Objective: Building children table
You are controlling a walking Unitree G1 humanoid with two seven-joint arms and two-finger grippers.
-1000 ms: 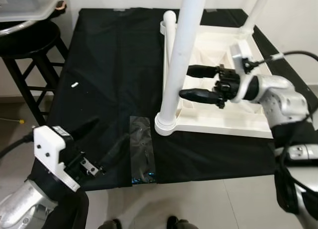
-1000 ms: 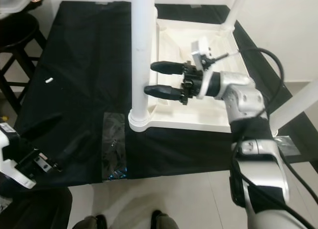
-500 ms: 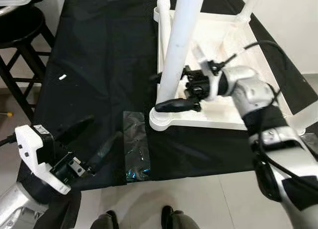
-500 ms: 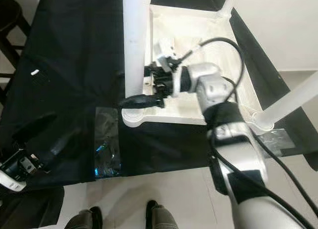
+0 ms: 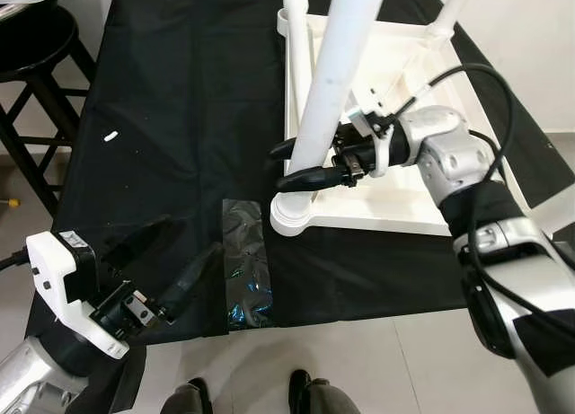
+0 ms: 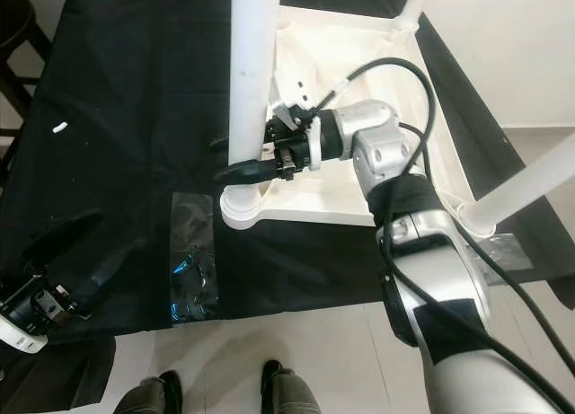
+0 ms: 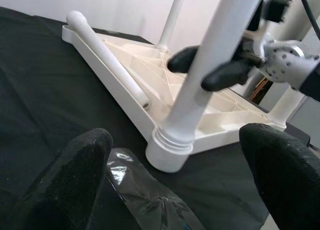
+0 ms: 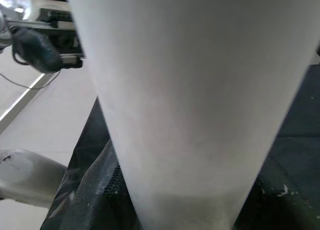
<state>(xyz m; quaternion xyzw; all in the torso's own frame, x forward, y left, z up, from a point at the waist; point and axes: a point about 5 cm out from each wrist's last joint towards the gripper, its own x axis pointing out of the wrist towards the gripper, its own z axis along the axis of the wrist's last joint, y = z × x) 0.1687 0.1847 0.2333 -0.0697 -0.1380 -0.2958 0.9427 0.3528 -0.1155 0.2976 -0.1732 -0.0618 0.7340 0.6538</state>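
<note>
A white children's table [image 5: 404, 218] lies upside down on a black cloth. One white leg [image 5: 337, 73] stands upright in its near left corner socket. My right gripper [image 5: 280, 167] reaches in from the right and is shut on this leg just above the socket, one finger on each side. Seen from the right wrist, the leg [image 8: 190, 90] is very close. A loose leg [image 5: 301, 37] lies along the table's left edge. My left gripper [image 5: 190, 236] hovers open over the cloth's near left part, with nothing between its fingers [image 7: 75, 175].
A clear plastic bag [image 5: 244, 261] lies on the cloth in front of the socket. Two more legs [image 6: 530, 180] stand at the table's right corners. A black stool [image 5: 36, 46] is at the far left. A small white piece [image 5: 110, 136] lies on the cloth. A person's shoes [image 5: 305, 391] show below.
My right gripper has moved left from inside the table frame to the upright leg and has closed on it. The head camera shifted. The left gripper stays open.
</note>
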